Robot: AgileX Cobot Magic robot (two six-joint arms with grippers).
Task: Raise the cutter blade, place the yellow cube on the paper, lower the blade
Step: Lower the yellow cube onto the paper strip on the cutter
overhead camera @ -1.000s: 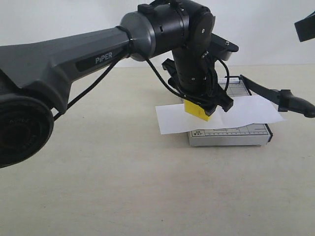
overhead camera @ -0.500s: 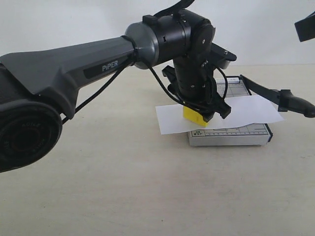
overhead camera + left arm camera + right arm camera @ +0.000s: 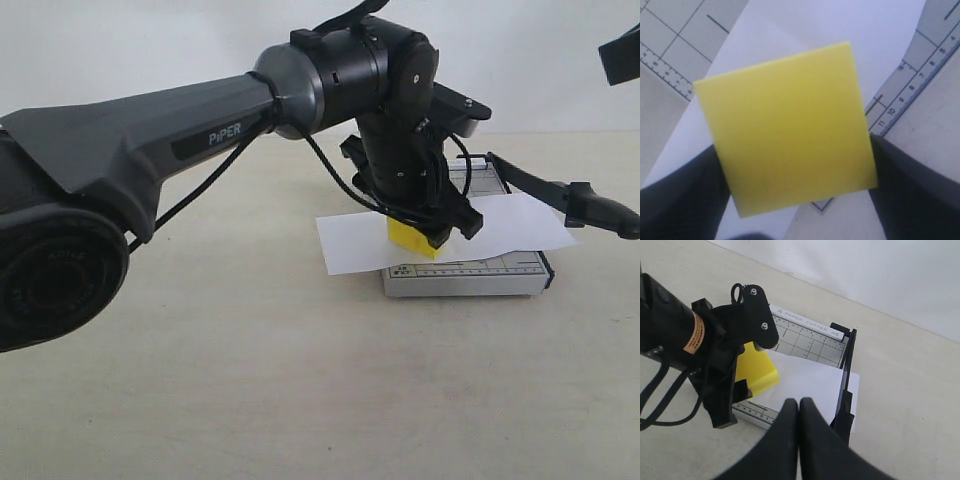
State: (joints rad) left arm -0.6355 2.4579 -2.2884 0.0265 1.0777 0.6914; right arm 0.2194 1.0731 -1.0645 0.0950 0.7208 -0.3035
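My left gripper [image 3: 428,232] is shut on the yellow cube [image 3: 413,239], holding it low over the white paper [image 3: 350,248]; I cannot tell if the cube touches the sheet. In the left wrist view the cube [image 3: 790,130] fills the middle, with a dark finger [image 3: 680,200] against each side. The paper lies across the grey gridded cutter board [image 3: 470,277]. The cutter blade [image 3: 540,185] stands raised at the board's right, its thick handle [image 3: 603,212] in the air. My right gripper [image 3: 799,407] is shut on nothing and hovers apart from the blade [image 3: 845,375].
The big grey left arm [image 3: 150,130] crosses the left half of the exterior view. A dark piece of the right arm [image 3: 622,52] shows at the top right. The beige tabletop [image 3: 250,380] stretches in front of the board, with a white wall behind.
The left gripper has carried the yellow cube a little to the right over the paper. The blade and the right gripper have not moved.
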